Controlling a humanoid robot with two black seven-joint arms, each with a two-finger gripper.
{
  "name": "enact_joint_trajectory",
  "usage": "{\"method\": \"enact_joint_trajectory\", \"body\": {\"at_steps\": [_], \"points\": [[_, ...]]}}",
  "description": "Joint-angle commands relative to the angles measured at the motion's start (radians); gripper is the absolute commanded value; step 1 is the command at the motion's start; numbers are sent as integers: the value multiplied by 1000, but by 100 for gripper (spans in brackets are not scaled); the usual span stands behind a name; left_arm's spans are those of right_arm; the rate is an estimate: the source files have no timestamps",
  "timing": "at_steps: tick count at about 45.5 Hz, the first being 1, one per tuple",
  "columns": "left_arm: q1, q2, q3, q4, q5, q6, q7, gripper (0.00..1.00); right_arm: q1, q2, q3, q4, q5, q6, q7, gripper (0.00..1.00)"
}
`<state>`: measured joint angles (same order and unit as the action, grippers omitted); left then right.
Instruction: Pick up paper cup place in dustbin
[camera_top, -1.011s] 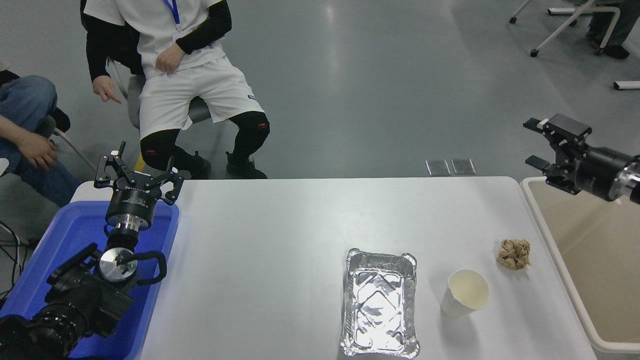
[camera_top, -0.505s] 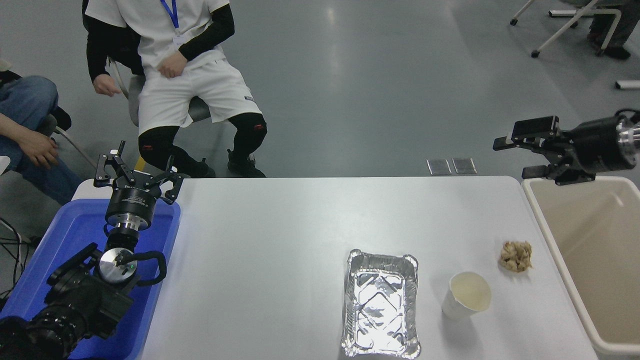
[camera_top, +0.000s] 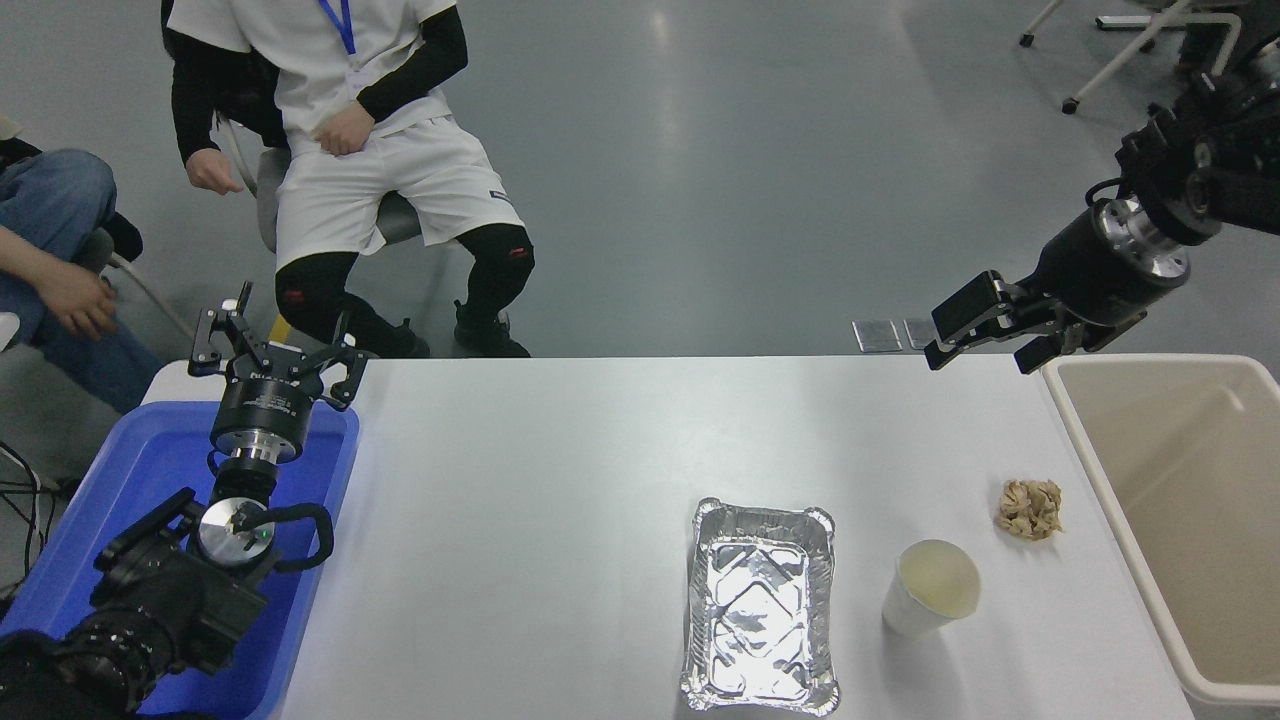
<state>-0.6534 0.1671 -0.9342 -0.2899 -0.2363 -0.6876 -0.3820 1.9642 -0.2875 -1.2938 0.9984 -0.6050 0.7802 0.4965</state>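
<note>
Both arms are matte black. The left gripper (camera_top: 273, 350) has thin, linked black fingers on a black cylinder with faint white lettering and a silver collar; a black cable loops beside it. The right gripper (camera_top: 985, 336) shows blocky black fingers behind a silver ring.

From my seat at the controls I look down on a white table (camera_top: 620, 450) with rounded corners, standing on a smooth grey floor (camera_top: 720, 180) that gives back soft streaks of overhead light. Two small grey floor plates (camera_top: 900, 333) sit just past the table's far edge. At the far left a person (camera_top: 350, 150) in white shorts sits on a chair, with another person's arm (camera_top: 45, 280) at the edge. A white wheeled chair base (camera_top: 1100, 60) shows at upper right.
</note>
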Motion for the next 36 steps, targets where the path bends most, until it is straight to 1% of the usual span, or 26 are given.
{"method": "enact_joint_trajectory", "body": {"at_steps": [1,10,17,25,34,36], "points": [[0,0,0,0,0,-1,0,99,33,65,34,71,-108,5,-223,100],[0,0,0,0,0,-1,0,99,39,54,56,92,-67,5,-219,100],[0,0,0,0,2,-1,0,99,32,47,90,98,-61,5,-217,100],[0,0,0,0,2,-1,0,99,21,37,71,98,-61,5,-219,100],[0,0,0,0,2,-1,0,99,16,-12,71,128,-56,5,-219,100],[0,0,0,0,2,-1,0,99,15,-24,68,129,-39,5,-220,100]]}}
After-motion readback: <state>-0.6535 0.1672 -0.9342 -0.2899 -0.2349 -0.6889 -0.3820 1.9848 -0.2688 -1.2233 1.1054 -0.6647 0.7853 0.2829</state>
